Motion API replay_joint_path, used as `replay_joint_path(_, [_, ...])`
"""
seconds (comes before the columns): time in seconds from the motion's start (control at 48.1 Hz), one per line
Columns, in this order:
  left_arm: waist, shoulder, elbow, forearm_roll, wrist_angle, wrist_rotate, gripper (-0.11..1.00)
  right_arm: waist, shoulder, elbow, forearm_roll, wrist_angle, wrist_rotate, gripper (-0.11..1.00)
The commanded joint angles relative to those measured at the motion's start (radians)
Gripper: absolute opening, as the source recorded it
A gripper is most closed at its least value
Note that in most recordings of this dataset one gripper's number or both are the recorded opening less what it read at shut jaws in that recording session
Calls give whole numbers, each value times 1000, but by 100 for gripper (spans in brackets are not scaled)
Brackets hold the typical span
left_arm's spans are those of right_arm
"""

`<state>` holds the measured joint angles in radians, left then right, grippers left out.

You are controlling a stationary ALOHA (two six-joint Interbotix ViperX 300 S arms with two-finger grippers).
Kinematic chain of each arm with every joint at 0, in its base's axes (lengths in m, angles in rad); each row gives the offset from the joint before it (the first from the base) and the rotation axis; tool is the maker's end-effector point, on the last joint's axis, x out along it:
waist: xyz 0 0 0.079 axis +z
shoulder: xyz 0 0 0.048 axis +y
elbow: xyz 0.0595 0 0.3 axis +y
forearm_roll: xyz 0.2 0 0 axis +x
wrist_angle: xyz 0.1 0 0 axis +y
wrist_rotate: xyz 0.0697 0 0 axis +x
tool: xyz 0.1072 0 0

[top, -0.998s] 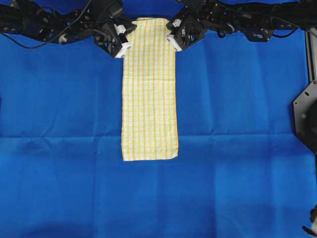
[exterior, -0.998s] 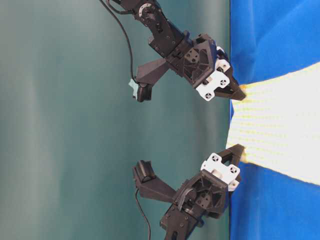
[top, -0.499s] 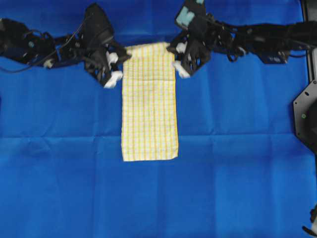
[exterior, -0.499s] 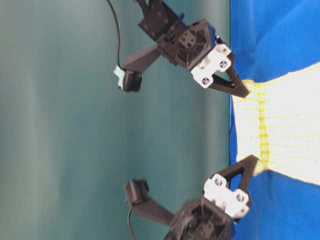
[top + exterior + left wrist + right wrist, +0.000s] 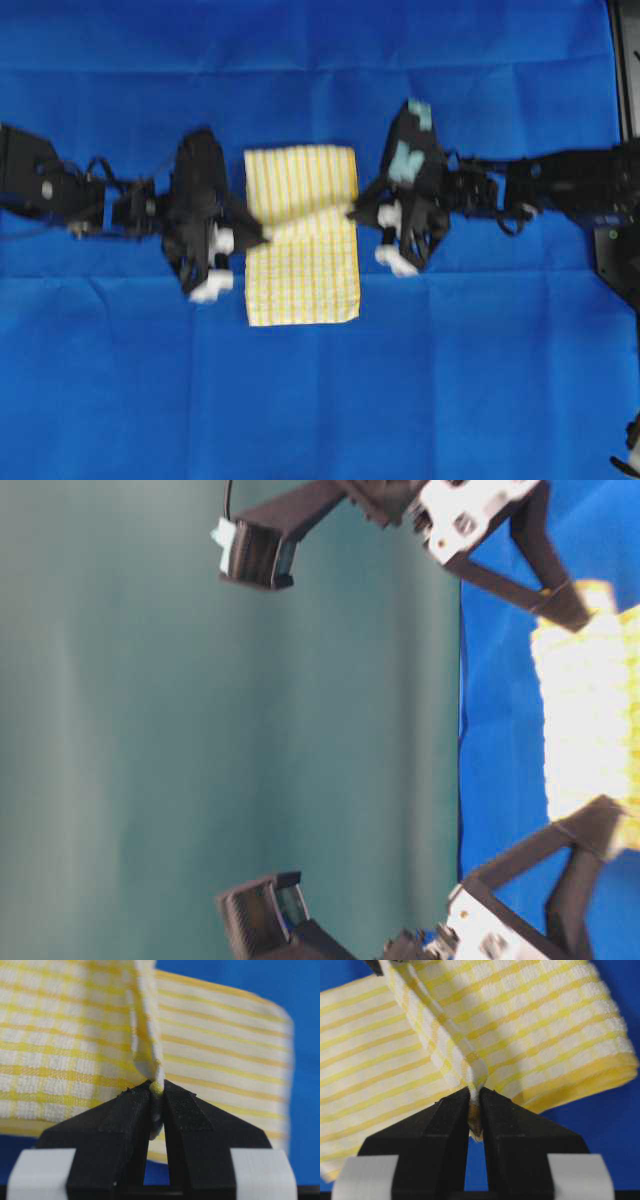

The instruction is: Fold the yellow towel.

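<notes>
Bright, even light; seemingly motion-blurred

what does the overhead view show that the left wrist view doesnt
Only the overhead view shows both arms: the left gripper and right gripper carrying the yellow towel's far end over its flat part, on the blue cloth. Only the left wrist view shows the left gripper's fingers pinched shut on a corner of the hem. Both show the towel and blue cloth.
</notes>
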<state>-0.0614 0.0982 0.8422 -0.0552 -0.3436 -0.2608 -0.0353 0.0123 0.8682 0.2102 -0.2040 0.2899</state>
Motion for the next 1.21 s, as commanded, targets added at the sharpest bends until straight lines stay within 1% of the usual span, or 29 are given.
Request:
replay_joint_path(0.0, [-49, -9, -15, -2, -9, -8, 4, 49, -26, 0, 28, -21, -2, 8])
replay_joint_path(0.125, [-95, -9, -15, -5, -9, -11, 4, 107, -21, -2, 54, -48, -2, 8])
replay_joint_path(0.208, [-112, -9, -17, -5, -9, -11, 4, 130, -20, -3, 69, -54, -2, 8])
replay_joint_path(0.333, [-124, -8, -18, -5, -9, -11, 4, 153, -15, -11, 75, -54, -2, 8])
replay_joint_path(0.603, [-129, -5, -23, -5, 0, -3, 4, 173, 6, -32, 77, -43, -5, 8])
replay_joint_path(0.728, [-130, -2, -25, -5, 25, 8, 4, 181, 26, -41, 77, -35, -8, 8])
replay_joint_path(0.853, [-115, 3, -34, -5, 51, 9, 4, 181, 40, -52, 74, -34, -12, 8])
replay_joint_path(0.998, [-100, 3, -34, -5, 52, 8, 5, 181, 41, -54, 71, -32, -17, 8])
replay_joint_path(1.04, [-98, 3, -34, -5, 52, 8, 5, 181, 41, -54, 71, -28, -17, 12])
replay_joint_path(1.081, [-98, 2, -37, -5, 52, 6, 8, 181, 41, -55, 71, -25, -17, 21])
replay_joint_path(1.144, [-98, -2, -38, -5, 57, 2, 22, 181, 38, -57, 71, -20, -17, 38])
replay_joint_path(1.185, [-97, -12, -40, -3, 69, 2, 35, 181, 32, -60, 69, -14, -20, 52])
